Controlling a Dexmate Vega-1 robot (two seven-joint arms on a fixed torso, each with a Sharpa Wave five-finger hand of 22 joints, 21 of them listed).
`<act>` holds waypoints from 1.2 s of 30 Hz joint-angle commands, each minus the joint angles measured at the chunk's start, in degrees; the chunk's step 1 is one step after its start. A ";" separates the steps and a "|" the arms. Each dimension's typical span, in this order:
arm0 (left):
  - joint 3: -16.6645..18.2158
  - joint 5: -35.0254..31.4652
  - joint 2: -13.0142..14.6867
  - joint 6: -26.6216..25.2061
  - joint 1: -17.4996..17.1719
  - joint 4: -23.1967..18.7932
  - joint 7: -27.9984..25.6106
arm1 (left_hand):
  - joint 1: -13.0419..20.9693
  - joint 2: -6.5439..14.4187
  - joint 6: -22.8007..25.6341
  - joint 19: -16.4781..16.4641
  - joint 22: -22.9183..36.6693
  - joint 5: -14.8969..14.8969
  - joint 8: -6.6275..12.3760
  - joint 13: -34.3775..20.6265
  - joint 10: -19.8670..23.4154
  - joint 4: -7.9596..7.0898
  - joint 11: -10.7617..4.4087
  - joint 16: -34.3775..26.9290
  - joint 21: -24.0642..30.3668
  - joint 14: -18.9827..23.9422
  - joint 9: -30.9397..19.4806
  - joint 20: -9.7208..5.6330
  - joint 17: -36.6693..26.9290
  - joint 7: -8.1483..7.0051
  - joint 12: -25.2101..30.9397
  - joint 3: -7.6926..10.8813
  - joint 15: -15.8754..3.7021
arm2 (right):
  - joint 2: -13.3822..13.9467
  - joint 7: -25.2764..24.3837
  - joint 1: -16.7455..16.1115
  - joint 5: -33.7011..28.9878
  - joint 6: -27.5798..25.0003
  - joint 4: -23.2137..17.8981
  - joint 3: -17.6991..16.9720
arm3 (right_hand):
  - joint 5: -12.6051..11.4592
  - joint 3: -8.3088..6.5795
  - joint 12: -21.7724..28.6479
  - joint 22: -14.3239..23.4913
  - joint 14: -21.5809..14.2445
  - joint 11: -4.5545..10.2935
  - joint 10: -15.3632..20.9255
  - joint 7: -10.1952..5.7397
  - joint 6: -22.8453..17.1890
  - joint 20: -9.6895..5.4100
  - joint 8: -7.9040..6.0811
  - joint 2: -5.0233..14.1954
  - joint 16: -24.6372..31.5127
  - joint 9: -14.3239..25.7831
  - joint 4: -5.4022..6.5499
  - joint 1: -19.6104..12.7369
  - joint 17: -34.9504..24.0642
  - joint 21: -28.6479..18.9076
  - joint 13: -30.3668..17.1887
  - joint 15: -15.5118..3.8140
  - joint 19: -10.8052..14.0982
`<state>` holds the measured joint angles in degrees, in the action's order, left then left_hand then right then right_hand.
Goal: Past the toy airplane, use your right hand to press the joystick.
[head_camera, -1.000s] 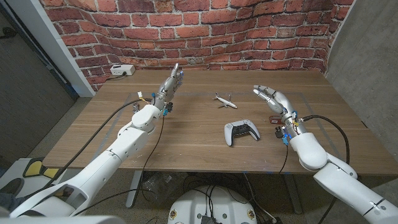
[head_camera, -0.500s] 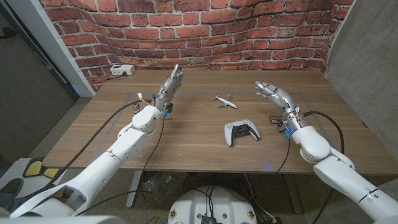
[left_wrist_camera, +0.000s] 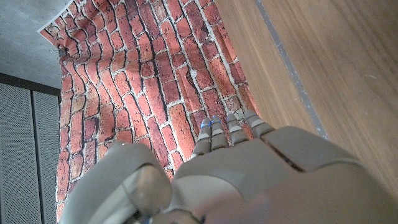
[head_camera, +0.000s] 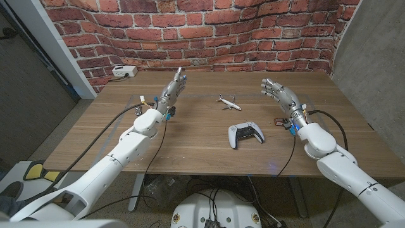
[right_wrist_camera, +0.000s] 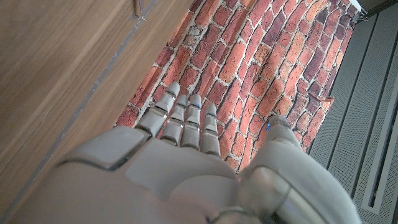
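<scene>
Currently: joystick controller (head_camera: 246,134) untouched, table (head_camera: 190,149) centre-right, just near side of the toy airplane (head_camera: 228,101).
Right hand (head_camera: 279,95) raised off to the controller's right, fingers apart, holding nothing; left hand (head_camera: 173,87) up on the far left, fingers together, empty. Risk: the stick is small, so a sloppy descent shoves the controller into the plane instead of pressing.

no readable text, no labels, no brands, no numbers
</scene>
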<state>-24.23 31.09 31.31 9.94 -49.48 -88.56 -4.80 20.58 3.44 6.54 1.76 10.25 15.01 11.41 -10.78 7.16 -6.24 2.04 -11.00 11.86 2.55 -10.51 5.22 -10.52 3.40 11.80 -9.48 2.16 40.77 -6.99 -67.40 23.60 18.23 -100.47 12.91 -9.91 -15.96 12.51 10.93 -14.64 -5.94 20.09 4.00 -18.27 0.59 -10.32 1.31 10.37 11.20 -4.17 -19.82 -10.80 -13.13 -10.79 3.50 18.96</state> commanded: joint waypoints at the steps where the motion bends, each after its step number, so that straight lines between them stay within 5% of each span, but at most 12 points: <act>1: 1.38 2.86 1.54 2.38 -0.63 1.20 4.79 | 0.12 0.23 0.03 -0.33 0.26 -0.06 -0.13 -0.16 0.46 0.03 -0.09 0.12 0.02 0.40 -0.28 -0.12 -0.12 0.30 -0.05 -0.36 -0.04 | -0.61 3.50 4.56 4.33 -1.35 3.56 1.99 | -0.03 0.60 -0.23 0.11 0.73 -0.37 -0.72 0.76 1.09 -0.02 0.24 -0.22 -0.09 -0.07 0.44 1.31 -0.31 0.34 -0.27 -0.08 -0.66; 12: 1.18 4.89 0.40 4.64 1.11 5.94 9.35 | 0.18 0.28 0.01 -0.48 0.26 -0.07 -0.12 -0.16 0.49 0.03 0.03 0.14 0.07 0.37 -0.28 -0.80 -0.12 0.31 -0.06 -0.50 -0.03 | -1.98 3.37 7.54 6.10 -2.10 6.06 3.14 | -0.09 1.31 -0.31 0.09 0.98 -0.57 -1.07 1.05 2.54 -0.02 0.32 -0.73 0.07 -0.11 0.83 2.53 -0.31 0.44 -0.27 0.27 -0.70; 36: 1.44 4.54 0.54 4.10 0.08 5.47 7.26 | 0.30 0.37 -0.44 -0.36 0.25 -0.09 -0.22 -0.16 0.20 0.02 -0.07 0.20 -0.02 0.11 -0.28 -0.65 -0.12 -0.11 -0.16 -0.81 -0.05 | -5.94 7.62 11.51 11.03 1.36 15.66 5.03 | -0.19 2.26 -0.31 0.07 1.38 -0.91 -1.28 1.02 3.09 -0.01 0.01 -1.42 0.17 -0.15 1.34 4.12 -0.30 0.65 -0.29 0.48 -0.98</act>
<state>-22.92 35.32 32.23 14.04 -49.34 -84.09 2.60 20.74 3.59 6.55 1.14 10.25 15.01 11.41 -10.78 7.15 -6.16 2.04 -10.77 11.86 2.55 -10.51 4.60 -10.52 3.40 11.80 -9.87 2.15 36.86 -1.57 -57.90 31.98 17.19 -88.84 16.96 -9.91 -14.06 12.31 10.93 -13.43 -6.53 19.08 5.02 -15.42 0.72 -9.93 -0.20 10.38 10.92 -2.91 -16.35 -10.80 -12.77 -10.79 4.11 18.25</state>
